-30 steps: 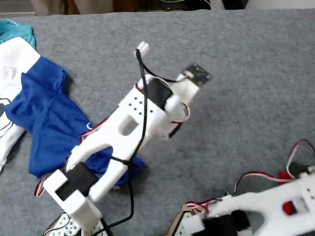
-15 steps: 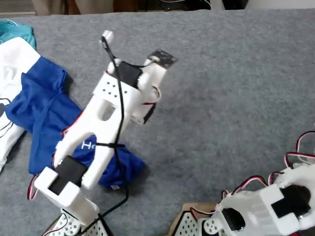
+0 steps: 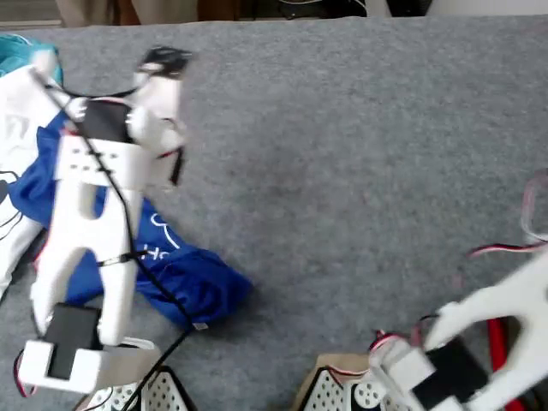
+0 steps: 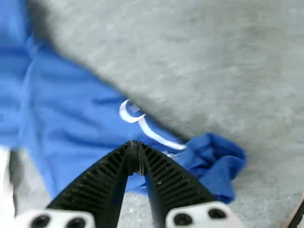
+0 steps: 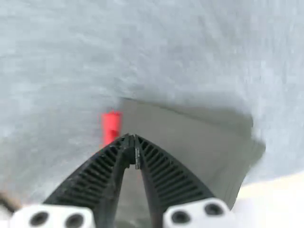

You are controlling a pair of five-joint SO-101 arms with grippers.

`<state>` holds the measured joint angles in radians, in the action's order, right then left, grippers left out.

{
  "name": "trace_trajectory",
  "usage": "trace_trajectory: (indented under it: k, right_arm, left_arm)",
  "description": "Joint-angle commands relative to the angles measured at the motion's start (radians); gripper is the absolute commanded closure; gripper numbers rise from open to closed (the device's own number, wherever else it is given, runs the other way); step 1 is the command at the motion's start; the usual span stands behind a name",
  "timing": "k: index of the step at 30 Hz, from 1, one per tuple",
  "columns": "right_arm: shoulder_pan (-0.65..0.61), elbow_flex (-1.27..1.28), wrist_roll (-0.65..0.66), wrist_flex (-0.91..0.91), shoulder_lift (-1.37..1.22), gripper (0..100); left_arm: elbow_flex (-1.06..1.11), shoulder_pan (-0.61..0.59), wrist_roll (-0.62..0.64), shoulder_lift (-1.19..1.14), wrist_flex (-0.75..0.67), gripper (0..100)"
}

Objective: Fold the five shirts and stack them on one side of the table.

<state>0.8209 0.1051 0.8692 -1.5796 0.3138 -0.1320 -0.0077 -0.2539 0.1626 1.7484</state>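
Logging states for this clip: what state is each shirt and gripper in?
blue shirt: crumpled, unfolded on the table.
white shirt: unfolded, partly under the blue shirt.
teal shirt: bunched at the table corner.
left gripper: shut, empty.
right gripper: shut, empty.

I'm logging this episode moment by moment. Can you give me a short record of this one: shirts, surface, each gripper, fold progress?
shirts: crumpled blue shirt; white shirt partly under it at the table's left edge; teal shirt at the far left corner
surface: grey cloth table cover
left gripper: shut, empty, above the blue shirt
right gripper: shut, empty, over a dark olive shirt
progress: blue shirt not yet folded
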Motion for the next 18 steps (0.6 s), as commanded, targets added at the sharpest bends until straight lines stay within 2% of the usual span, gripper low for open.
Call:
trace_trajectory:
  k: [1, 5, 8, 11, 14, 18]
  right_arm:
    - [-0.325, 0.005, -0.023, -0.167, 0.097, 99.0]
    - [-0.647, 0.004, -0.201, -0.196, 0.099, 99.0]
    - [-0.912, 0.007, -0.247, -0.195, 0.093, 98.9]
    - [-1.141, -0.007, -0.282, -0.195, 0.053, 98.8]
    - [-1.25, -0.045, -0.319, -0.193, -0.03, 94.9]
    - [-1.29, -0.176, -0.348, -0.199, -0.174, 85.9]
  left_arm:
    - [0.083, -0.227, -0.008, 0.079, 0.011, 98]
    - [0.175, -0.537, -0.101, 0.091, 0.011, 98]
    - [0.255, -0.727, -0.201, 0.091, 0.011, 98]
    - [0.331, -0.862, -0.318, 0.091, 0.009, 98]
    - [0.374, -0.948, -0.377, 0.091, 0.009, 98]
    - [0.377, -1.036, -0.385, 0.091, 0.009, 98]
